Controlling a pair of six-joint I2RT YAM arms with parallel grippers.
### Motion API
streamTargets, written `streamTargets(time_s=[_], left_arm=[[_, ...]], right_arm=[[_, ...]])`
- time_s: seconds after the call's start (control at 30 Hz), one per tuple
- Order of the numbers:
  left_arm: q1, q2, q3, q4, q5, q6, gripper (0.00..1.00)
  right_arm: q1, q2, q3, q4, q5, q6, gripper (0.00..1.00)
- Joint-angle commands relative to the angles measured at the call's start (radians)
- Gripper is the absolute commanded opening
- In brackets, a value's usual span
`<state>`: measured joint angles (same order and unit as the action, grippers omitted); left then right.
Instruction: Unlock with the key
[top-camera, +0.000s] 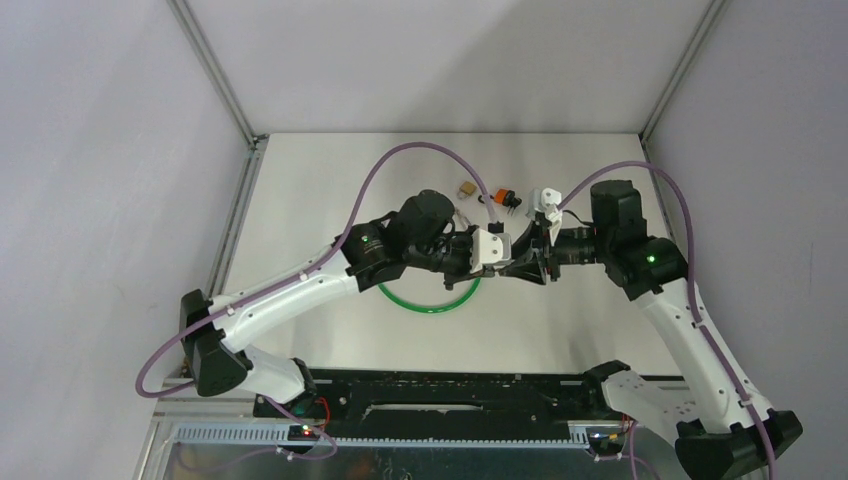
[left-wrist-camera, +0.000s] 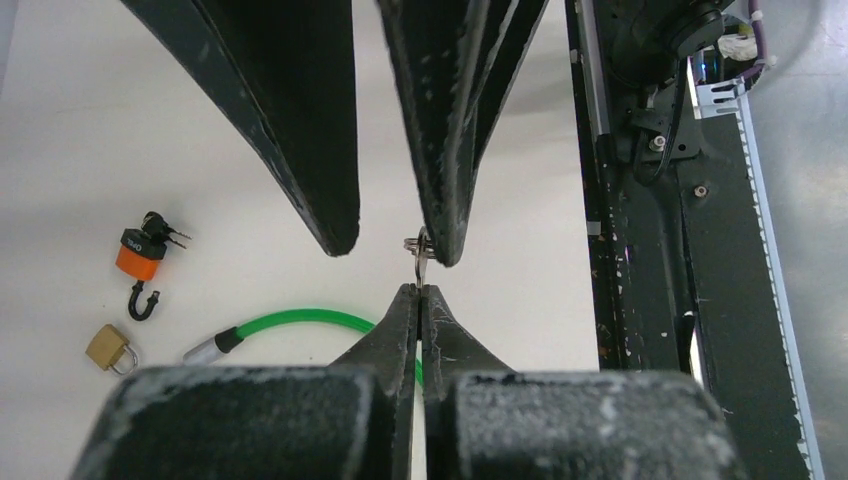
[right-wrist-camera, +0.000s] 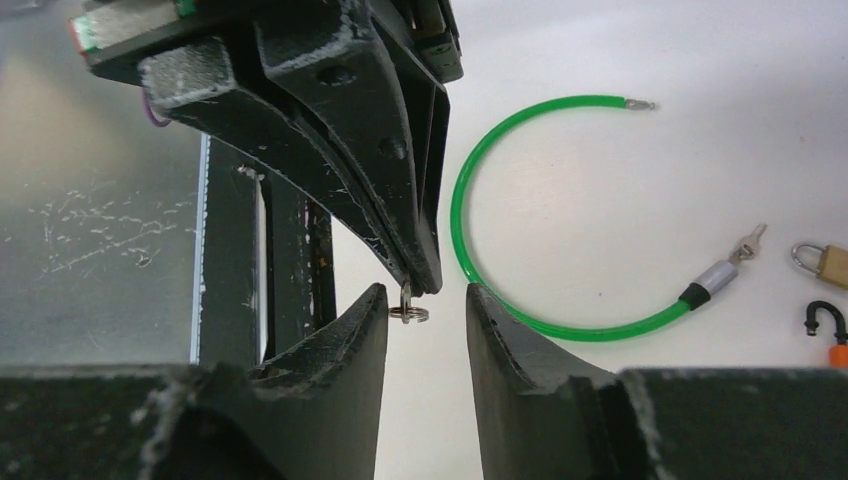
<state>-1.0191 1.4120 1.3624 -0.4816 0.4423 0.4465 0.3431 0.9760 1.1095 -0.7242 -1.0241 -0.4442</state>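
- While the left gripper (left-wrist-camera: 420, 292) is pinched shut on the key (left-wrist-camera: 420, 268), the key's ring pokes past its tips.
- The right gripper (right-wrist-camera: 427, 300) is spread, with that ring between its fingers.
- The brass padlock (left-wrist-camera: 108, 347) and the orange padlock (left-wrist-camera: 140, 262) lie on the table, beyond the left gripper's fingers.

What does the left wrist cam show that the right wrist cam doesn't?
Only left wrist: the orange padlock whole, with keys at its body, and the left pincer shut on the key. Only right wrist: the green cable as a full arc with its bare metal tip, plus a small key by its sleeved end. Both: the open right pincer around the key ring, and the brass padlock.
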Motion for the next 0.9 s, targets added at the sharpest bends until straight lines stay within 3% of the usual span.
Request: streamTargets(time_s=[0.0,0.27,0.57,0.73,0.87], left_arm=[[-0.012,-0.004,0.060,0.011,-0.025,0.022,0.00],[-0.013,0.005,0.060,0.011,-0.036,0.024,0.00],[-0.013,0.009,0.067,0.011,-0.041,0.022,0.00],[-0.013,0.003,0.065,0.016,-0.050,0.020,0.00],[-0.013,-0.001,0.063,0.016,-0.052,0.019,0.00]], right_arm=[[0.010,0.024,0.006,0.012,-0.025,0.008,0.35],[0.018,0.041,0.006,0.014,-0.030,0.006,0.22],[0.022,0.040,0.006,-0.012,-0.026,-0.019,0.00],[0.023,0.038,0.007,-0.017,-0.014,-0.026,0.01],[0.028,0.039,0.006,-0.017,0.008,-0.028,0.18]])
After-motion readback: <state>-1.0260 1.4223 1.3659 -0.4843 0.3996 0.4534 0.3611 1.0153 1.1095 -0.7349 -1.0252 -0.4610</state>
